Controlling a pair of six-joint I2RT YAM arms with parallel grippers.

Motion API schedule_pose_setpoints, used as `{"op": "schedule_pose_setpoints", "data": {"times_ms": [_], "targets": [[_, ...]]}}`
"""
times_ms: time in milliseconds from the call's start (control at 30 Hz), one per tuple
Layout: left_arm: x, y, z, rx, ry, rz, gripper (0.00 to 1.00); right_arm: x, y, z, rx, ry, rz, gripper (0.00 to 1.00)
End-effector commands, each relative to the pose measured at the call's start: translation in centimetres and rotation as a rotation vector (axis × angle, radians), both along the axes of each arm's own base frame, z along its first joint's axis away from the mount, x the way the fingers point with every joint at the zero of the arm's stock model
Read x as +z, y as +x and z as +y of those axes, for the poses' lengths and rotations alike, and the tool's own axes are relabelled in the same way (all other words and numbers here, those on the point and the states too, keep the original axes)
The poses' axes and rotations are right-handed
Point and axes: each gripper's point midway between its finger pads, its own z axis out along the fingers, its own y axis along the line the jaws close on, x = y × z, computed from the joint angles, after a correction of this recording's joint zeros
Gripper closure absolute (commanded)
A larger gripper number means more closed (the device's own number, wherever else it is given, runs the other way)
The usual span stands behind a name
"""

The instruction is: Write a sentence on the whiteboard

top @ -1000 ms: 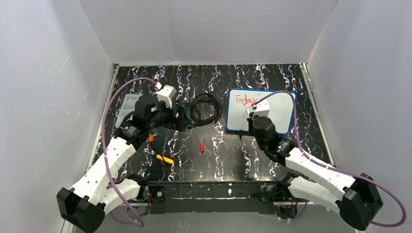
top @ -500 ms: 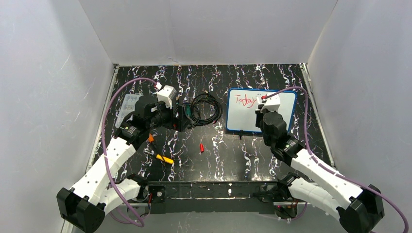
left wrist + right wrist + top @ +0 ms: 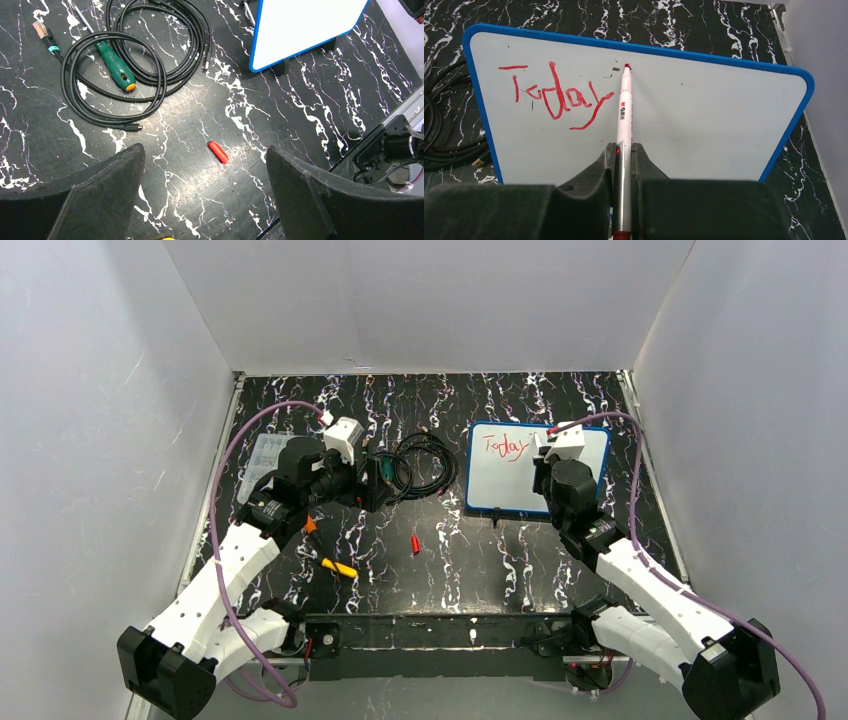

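I'd moved the marker (image 3: pixel 624 107), clamped in the right gripper (image 3: pixel 624 150), past "Today" (image 3: pixel 555 100) on the whiteboard (image 3: pixel 704 115), so the apostrophe came next; the left gripper (image 3: pixel 205 170) gaped, idle.

One whiteboard (image 3: pixel 500 485) is carrying one red word (image 3: pixel 556 97), with one marker (image 3: pixel 624 115) showing over it. One red cap (image 3: pixel 415 544), one green-handled screwdriver (image 3: pixel 116 73), one black cable coil (image 3: pixel 425 465), one clear box (image 3: pixel 262 460), one yellow piece (image 3: pixel 340 568) and one orange piece (image 3: pixel 311 525) are lying around.

Whiteboard (image 3: pixel 497 488) right-rear on table (image 3: pixel 480 570); cable coil (image 3: pixel 422 468) left of it; cap (image 3: pixel 415 544) before coil; box (image 3: pixel 262 460) far left.
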Motion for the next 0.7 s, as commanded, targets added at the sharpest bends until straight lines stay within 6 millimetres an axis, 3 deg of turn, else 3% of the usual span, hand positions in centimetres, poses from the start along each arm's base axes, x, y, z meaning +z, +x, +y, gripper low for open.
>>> {"op": "schedule_pose_setpoints", "data": {"times_ms": [0,300,567,667], "targets": [[0.6,-0.1,0.1,0.000,-0.012,-0.023,0.11,2.7,0.8,0.2,-0.002,0.042,-0.068,0.99],[0.7,-0.1,0.1,-0.003,-0.016,-0.023,0.11,1.2,-0.4,-1.2,-0.061,0.051,-0.025,0.99],[0.7,-0.2,0.0,-0.004,-0.018,-0.024,0.11,1.2,-1.0,0.2,0.032,0.066,-0.011,0.99],[0.8,-0.2,0.0,-0.004,-0.020,-0.026,0.11,1.2,-1.2,-0.1,0.020,0.064,-0.010,0.99]]}}
